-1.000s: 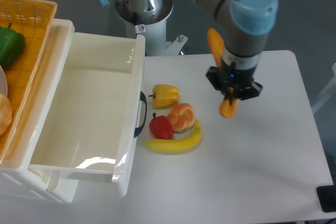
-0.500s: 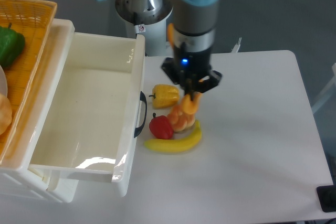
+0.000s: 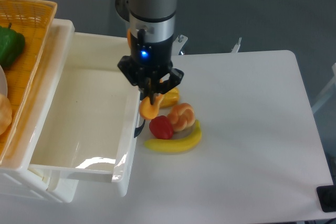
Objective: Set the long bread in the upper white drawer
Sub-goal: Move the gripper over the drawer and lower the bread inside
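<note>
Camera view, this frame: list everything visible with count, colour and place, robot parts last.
long bread: 1, orange-tan, held in the gripper at the drawer's front edge, mostly hidden by the arm
upper white drawer: 1, glossy white, pulled open at left, dark handle on its front
yellow pepper: 1, yellow, on the table right of the drawer, partly behind the gripper
red pepper: 1, red, by the drawer handle
braided bun: 1, tan, right of the red pepper
banana: 1, yellow, in front of the bun
wicker basket: 1, orange, top left
green pepper: 1, green, in the basket
table: 1, white
gripper: 1, black, shut on the bread
</note>
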Controlling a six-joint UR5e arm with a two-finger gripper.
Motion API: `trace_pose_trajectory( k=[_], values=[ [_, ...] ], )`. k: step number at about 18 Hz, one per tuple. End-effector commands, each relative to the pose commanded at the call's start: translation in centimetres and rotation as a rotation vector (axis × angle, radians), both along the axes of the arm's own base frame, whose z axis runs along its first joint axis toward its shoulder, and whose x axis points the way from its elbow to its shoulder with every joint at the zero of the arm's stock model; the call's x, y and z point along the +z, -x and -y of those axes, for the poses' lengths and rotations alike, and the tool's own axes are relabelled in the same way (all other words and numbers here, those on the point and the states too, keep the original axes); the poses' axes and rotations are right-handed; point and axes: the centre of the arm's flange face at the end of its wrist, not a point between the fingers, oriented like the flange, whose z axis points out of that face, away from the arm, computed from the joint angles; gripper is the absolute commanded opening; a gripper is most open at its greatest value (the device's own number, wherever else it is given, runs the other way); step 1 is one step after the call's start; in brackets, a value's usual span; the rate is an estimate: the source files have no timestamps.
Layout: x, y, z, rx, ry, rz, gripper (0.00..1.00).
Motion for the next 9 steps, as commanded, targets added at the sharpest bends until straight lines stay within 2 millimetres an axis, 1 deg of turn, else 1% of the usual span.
trace_pose_trajectory(
  k=[2, 4, 5, 6, 7, 9],
  values=[
    [-0.7, -1.0, -1.5, 0.012, -0.008, -0.001, 0.04],
    [-1.0, -2.0, -2.6, 0.007, -0.021, -0.008, 0.05],
    [-1.2, -2.1, -2.8, 0.004, -0.025, -0.011, 0.09],
    [-1.4, -2.6, -3.3, -0.008, -0.025, -0.011, 0.13],
    [-1.9, -3.2, -3.7, -0.021, -0.019, -0.006, 0.19],
    [-2.8, -3.7, -4.0, -0.038, -0.006, 0.0, 0.36]
  ],
)
